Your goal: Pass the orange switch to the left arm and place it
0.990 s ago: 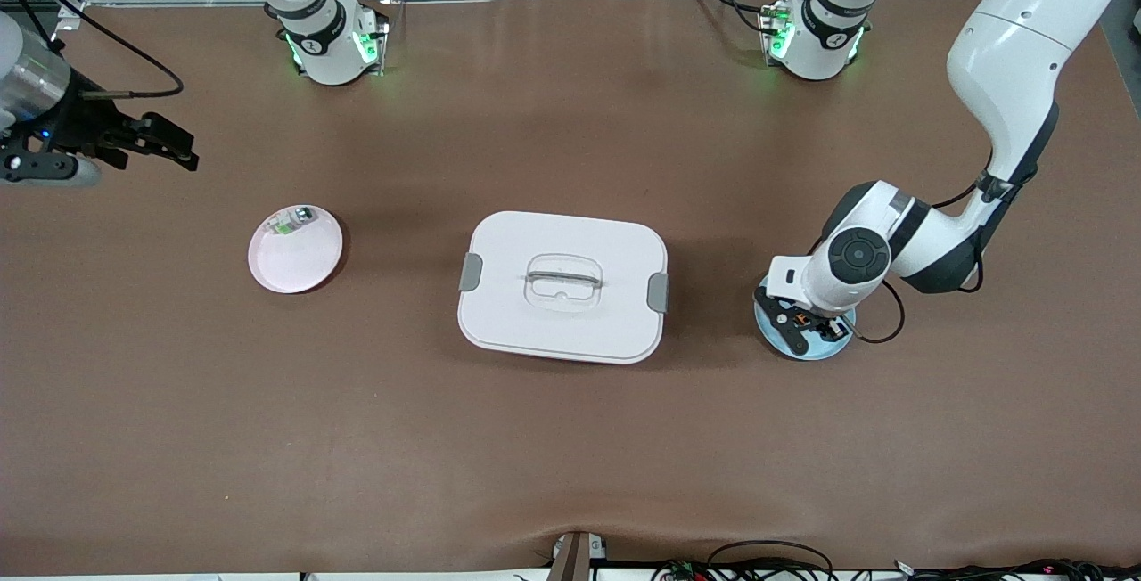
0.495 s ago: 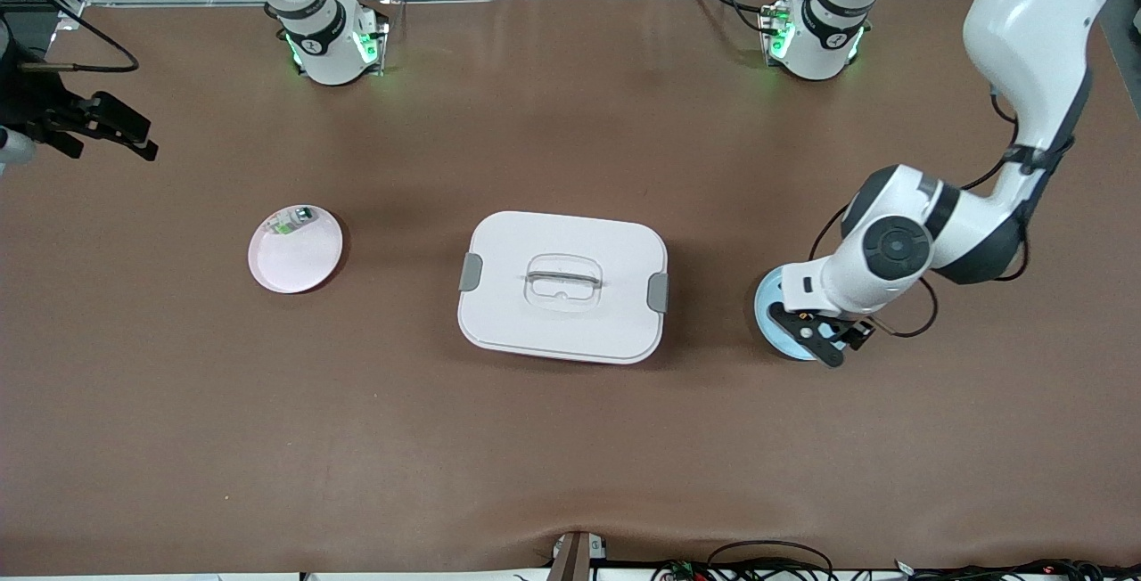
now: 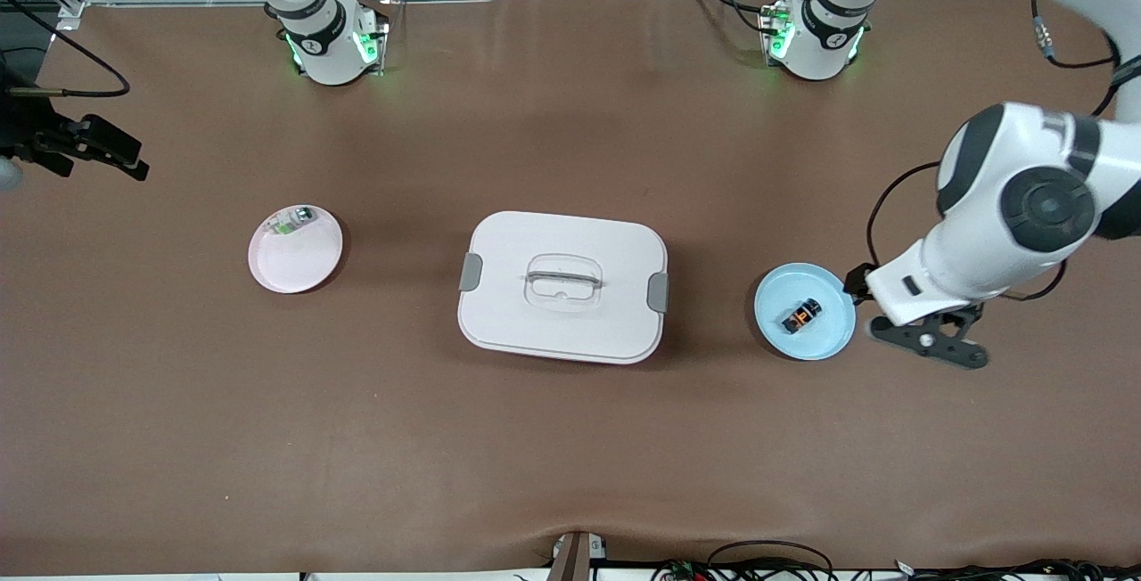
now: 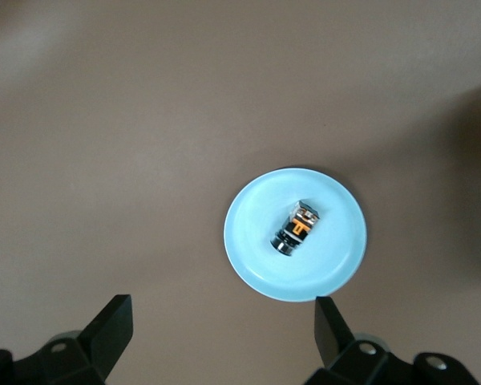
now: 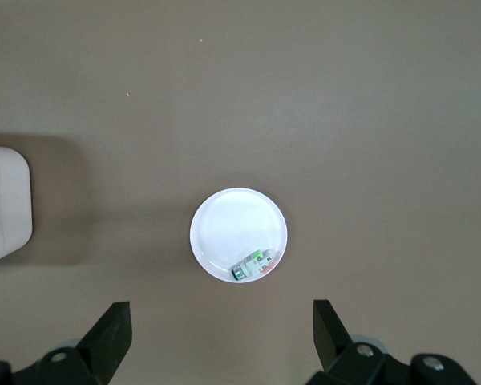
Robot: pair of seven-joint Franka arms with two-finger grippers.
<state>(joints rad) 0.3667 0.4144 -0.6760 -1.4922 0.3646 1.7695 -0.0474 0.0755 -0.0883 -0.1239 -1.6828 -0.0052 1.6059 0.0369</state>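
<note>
The orange switch (image 4: 297, 228) lies on its side in the blue plate (image 4: 256, 265), clear of the left gripper (image 4: 224, 337), whose fingers (image 4: 112, 325) are spread wide and empty above the counter (image 3: 570, 438) just beside the plate. It looks light, hard and a little slick; I would pinch its black body across the short sides. The right gripper (image 5: 220, 337) waits spread high over the white plate (image 5: 224, 220), well apart from the box (image 3: 563, 285).
</note>
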